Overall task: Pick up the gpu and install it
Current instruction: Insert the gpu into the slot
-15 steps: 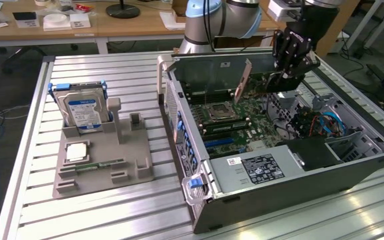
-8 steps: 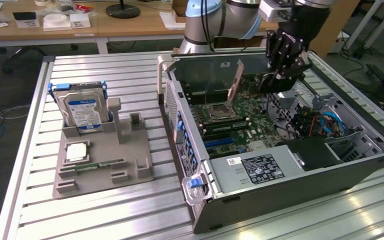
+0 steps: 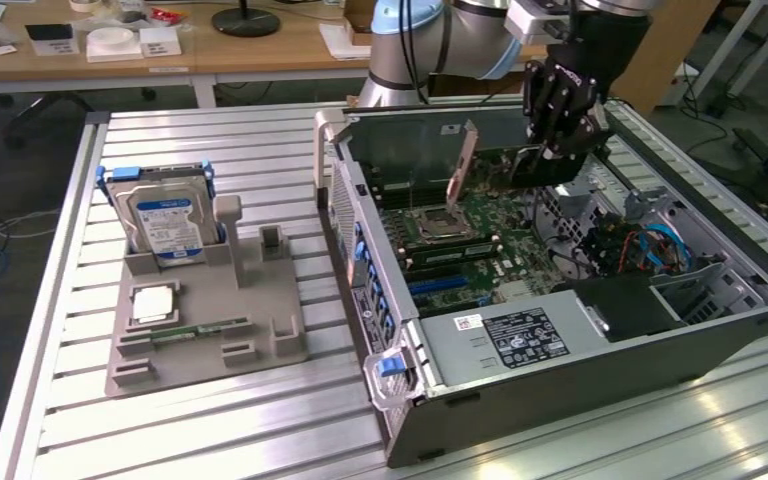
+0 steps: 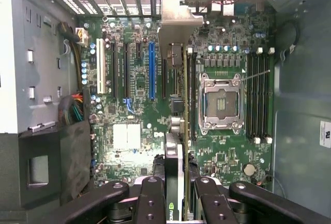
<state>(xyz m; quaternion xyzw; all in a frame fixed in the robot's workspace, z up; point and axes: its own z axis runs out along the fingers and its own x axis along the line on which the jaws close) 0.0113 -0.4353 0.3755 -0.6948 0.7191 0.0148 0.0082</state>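
1. Bench slats [image 3: 224,430] of ribbed metal are seen nearest, with an open computer case [image 3: 704,340] laid on its side upon them.
2. Toward the exterior view's left, a grey holder [image 3: 211,330] is set on the bench; a silver hard drive [image 3: 164,220] is stood upright in it.
3. Inside the case, the motherboard [image 4: 129,131] is exposed, its CPU socket [image 4: 221,102] uncovered.
4. Over the motherboard, beside the socket, the gpu [image 3: 524,172] [image 4: 175,172] is held on edge by the gripper [image 3: 558,150] [image 4: 181,203]. The jaws are closed partway, clamped on its two faces.
5. Whether the card is seated cannot be told.
6. Farthest back, the arm's base [image 3: 411,50] and a wooden bench [image 3: 224,55] are seen.
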